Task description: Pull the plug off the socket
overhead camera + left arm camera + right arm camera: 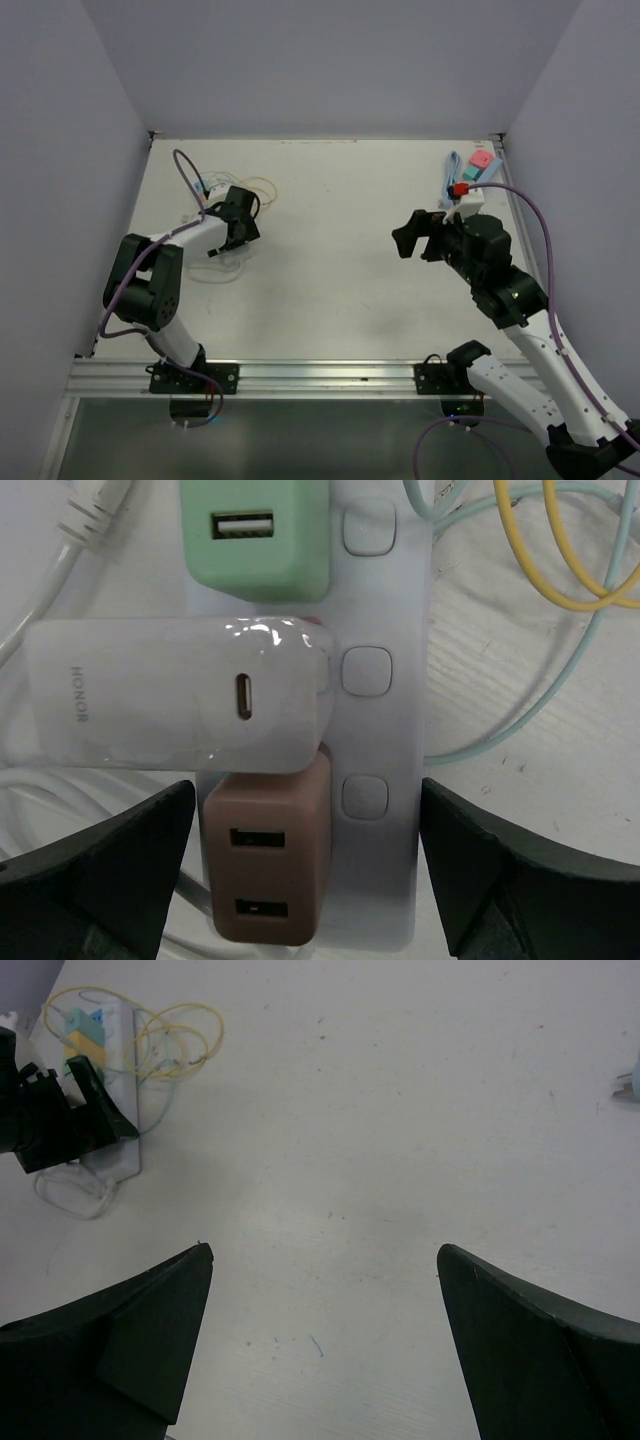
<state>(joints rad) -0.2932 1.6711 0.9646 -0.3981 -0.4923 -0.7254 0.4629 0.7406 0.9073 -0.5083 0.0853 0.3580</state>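
Note:
A white socket strip [385, 730] lies under my left gripper [308, 785] and carries three plugs. A green USB plug [255, 535] sits at the far end, a white HONOR plug [170, 695] in the middle, and a brown two-port plug [265, 860] nearest. My left gripper is open, its fingers [110, 870] straddling the strip's near end beside the brown plug, touching nothing. In the top view the left gripper [238, 225] hovers at the table's left. My right gripper [412, 235] is open over bare table [322, 1250], far from the strip [112, 1070].
Yellow and pale green cables [560, 570] loop beside the strip, with white cable [40, 600] on its other side. A second strip [470, 185] with a pink plug [481, 159] sits at the back right corner. Grey walls enclose the table.

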